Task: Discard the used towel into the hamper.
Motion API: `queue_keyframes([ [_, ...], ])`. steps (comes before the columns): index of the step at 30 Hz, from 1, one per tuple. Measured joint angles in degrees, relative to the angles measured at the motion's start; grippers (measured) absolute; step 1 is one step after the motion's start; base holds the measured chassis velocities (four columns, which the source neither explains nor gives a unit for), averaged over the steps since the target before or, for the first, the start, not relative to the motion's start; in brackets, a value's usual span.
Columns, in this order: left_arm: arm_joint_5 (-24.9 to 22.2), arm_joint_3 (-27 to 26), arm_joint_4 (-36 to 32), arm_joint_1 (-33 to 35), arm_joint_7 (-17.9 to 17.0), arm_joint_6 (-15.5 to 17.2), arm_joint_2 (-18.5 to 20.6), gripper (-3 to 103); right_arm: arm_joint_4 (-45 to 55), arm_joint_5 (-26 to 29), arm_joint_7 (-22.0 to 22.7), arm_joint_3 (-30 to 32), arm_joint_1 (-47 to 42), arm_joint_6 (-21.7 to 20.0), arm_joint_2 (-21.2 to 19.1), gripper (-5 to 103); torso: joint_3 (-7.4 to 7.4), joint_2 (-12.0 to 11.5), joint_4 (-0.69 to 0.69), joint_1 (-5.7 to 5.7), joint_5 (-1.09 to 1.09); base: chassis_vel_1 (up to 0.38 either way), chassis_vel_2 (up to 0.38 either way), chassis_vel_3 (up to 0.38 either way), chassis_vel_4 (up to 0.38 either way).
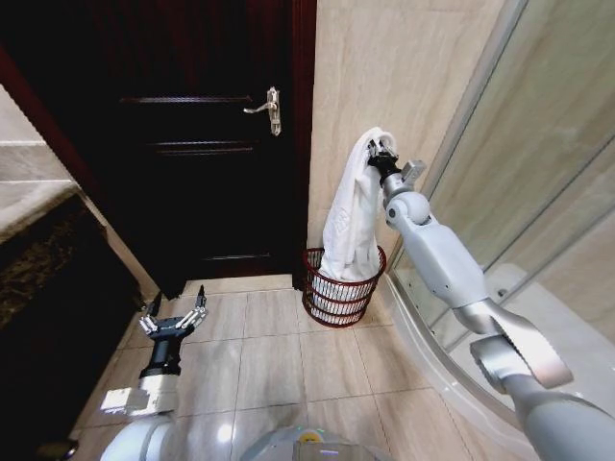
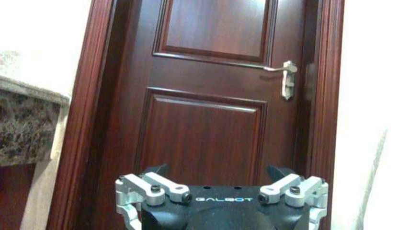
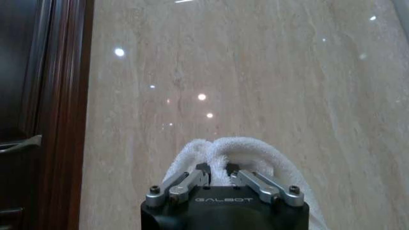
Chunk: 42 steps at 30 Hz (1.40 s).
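The right hand (image 1: 381, 157), centre-right of frame, is clamped on the top fold of the white towel (image 1: 351, 221); its lower end hangs into the hamper (image 1: 341, 288) at centre. Release remains. The left hand (image 1: 174, 320), lower left, idles spread wide, empty

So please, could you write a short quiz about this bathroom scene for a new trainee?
1. True or false: the right claw grips the white towel.
2. Where does the towel's lower end hang? A) on the floor tiles B) inside the basket C) over the door handle
3. Fill in: the left claw is low above the floor, open and ____.

Key: 1 true; 2 B; 3 empty
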Motion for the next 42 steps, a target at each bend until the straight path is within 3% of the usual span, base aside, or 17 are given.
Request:
queue_keyframes([
  [31,1.3,0.2,0.4,0.5,1.1,-0.6,-1.4,100,5.5,1.2,1.2,1.9,-5.0,-0.8,-1.6,13,-4.46,-7.1,0.0,-2.65,0.0,0.0,0.0,0.0,0.0],
  [42,1.5,0.2,0.0,0.7,1.1,-0.7,-1.5,100,1.2,-1.7,-1.4,3.8,-5.8,0.5,-2.1,13,-6.22,-9.6,0.0,-3.35,0.01,0.0,0.0,0.0,0.0],
])
